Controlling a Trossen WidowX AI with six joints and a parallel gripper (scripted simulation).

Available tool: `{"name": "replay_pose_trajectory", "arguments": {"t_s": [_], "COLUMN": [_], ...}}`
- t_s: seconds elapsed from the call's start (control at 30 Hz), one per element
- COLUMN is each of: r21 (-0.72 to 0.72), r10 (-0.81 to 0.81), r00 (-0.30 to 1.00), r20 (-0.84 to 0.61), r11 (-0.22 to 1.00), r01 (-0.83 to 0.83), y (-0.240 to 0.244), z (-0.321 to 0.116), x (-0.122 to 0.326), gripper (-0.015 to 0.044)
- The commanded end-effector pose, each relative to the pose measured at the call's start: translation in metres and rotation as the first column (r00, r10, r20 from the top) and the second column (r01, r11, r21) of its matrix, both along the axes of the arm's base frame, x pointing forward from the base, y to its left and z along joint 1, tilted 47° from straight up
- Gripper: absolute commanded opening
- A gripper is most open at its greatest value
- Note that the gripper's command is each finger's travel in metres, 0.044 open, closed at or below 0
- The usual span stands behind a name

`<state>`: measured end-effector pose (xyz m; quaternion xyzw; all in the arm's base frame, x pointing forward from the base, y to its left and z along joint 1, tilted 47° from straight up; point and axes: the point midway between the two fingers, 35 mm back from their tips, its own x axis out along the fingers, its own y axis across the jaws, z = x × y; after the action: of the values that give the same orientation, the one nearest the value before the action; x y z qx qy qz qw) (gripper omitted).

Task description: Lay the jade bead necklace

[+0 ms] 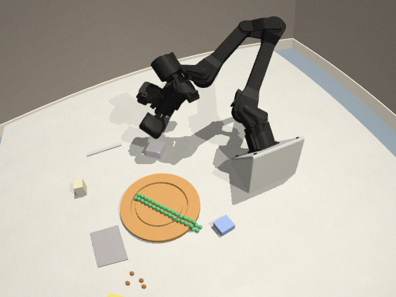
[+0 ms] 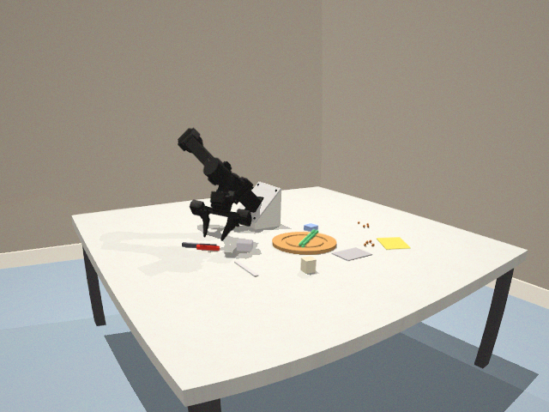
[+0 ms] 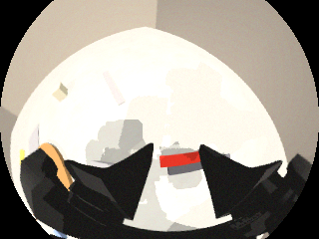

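Observation:
The jade bead necklace [image 1: 164, 207] [image 2: 309, 238] lies as two close, nearly straight rows across the round bead board [image 1: 159, 233] [image 2: 280, 243]. It crosses the ring groove rather than following it. One end is inside the board near its left side; the other reaches the rim nearest the blue block. My gripper [image 2: 214, 237] [image 3: 176, 145] is partly open and empty, above the table to the side of the board, away from the necklace. In the top view its fingertips are hidden. The wrist view shows only an orange part of the board [image 3: 57, 161].
A red bar [image 2: 208, 247] [image 3: 179, 159] and a dark bar [image 2: 190, 245] lie under the gripper. A pale block [image 1: 155, 149] stands between gripper and board. Around the board are a blue block [image 1: 223, 225], beige block [image 1: 80, 187], grey sheet [image 1: 109, 245], thin stick [image 1: 104, 149] and small brown beads.

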<state>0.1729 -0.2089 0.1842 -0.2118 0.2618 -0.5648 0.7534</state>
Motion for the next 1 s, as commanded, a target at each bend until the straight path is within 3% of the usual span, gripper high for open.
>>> {"name": "replay_pose_trajectory", "arguments": {"t_s": [0.0, 0.47, 0.97], "r21": [0.089, 0.409, 0.646], "r10": [0.070, 0.122, -0.021], "r00": [0.997, 0.989, 1.000], "r20": [0.018, 0.085, 0.018], "r11": [0.993, 0.901, 0.763], "r01": [-0.072, -0.146, 0.004], "y": [0.010, 0.061, 0.141], "z": [-0.014, -0.076, -0.151], "x": [0.027, 0.093, 0.118], "gripper": [0.0250, 0.0250, 0.0250]}}
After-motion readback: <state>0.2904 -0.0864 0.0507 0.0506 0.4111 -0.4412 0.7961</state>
